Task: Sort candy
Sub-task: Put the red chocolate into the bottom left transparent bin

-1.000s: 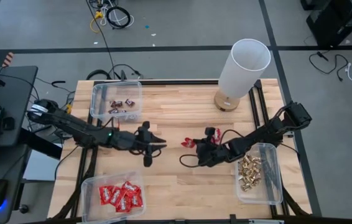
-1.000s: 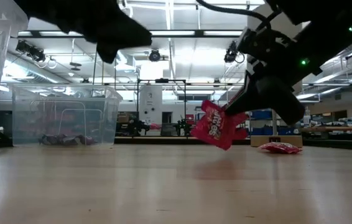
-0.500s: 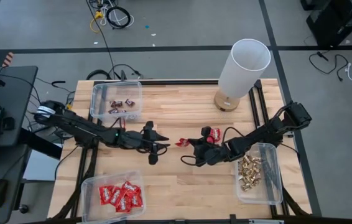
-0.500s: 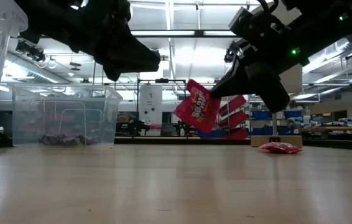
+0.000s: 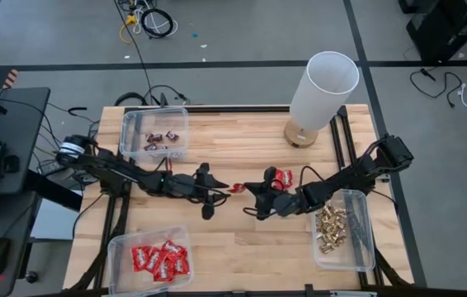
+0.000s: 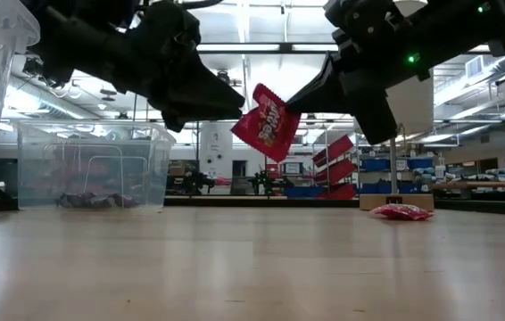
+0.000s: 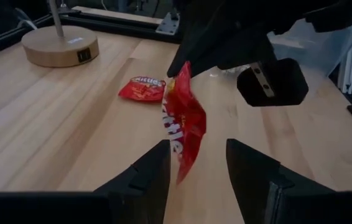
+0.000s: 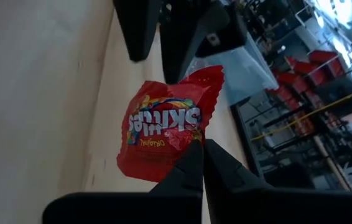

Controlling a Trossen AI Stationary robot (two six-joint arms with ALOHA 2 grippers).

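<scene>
Red packet held aloft mid-bench
Right claw (image 6: 302, 89) pinches a red packet (image 6: 267, 122) by its edge; left claw (image 7: 196, 163) part open, flanking it.

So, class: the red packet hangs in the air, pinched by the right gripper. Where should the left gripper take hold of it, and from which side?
The left gripper is open around the red packet. The right gripper pinches one crimped edge, so the free opposite edge is best gripped across the flat faces, approaching from the left arm's side.

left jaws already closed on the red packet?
No. In the left wrist view the left gripper is open, its fingers either side of the red packet, which hangs pinched in the right gripper.
</scene>
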